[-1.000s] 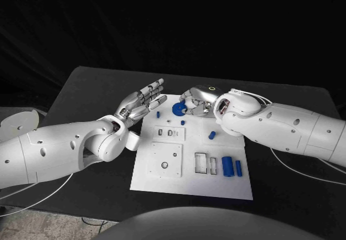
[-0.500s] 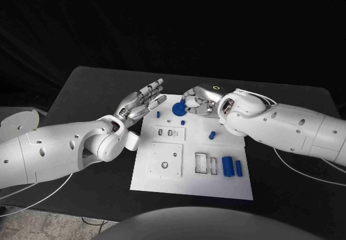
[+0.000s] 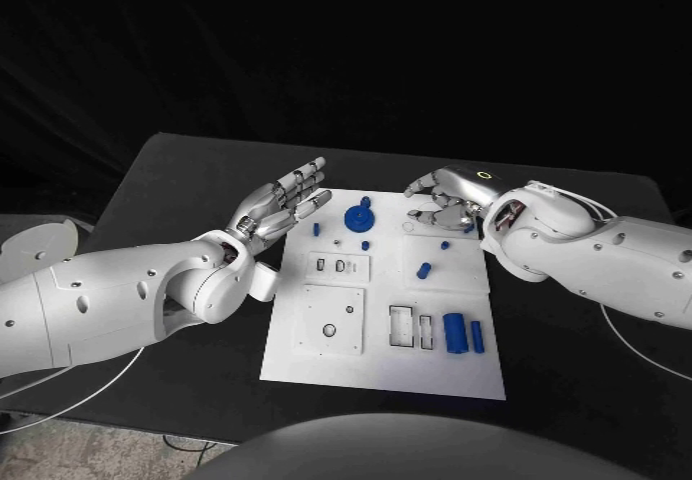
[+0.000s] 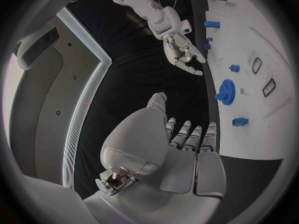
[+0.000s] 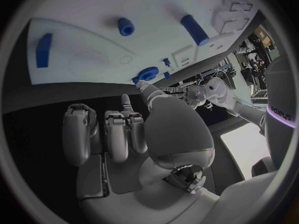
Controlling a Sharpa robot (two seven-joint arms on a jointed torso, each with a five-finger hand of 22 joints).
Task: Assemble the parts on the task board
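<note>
Gear (image 3: 359, 217) seated at far end of task board (image 3: 382, 375); both hands empty, fingers apart.

Right hand (image 3: 444, 198) hovers beside the gear; left hand (image 3: 283, 205) waits off the board's left edge. Recommend approaching the short peg (image 3: 424, 269) from above, pinching squarely. Lettering shows in the right wrist view, reading "sharpa".

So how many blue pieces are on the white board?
8: gear; small pieces left of it, nearer, two by the right hand, mid-board; two long ones nearest. More may hide.
</note>
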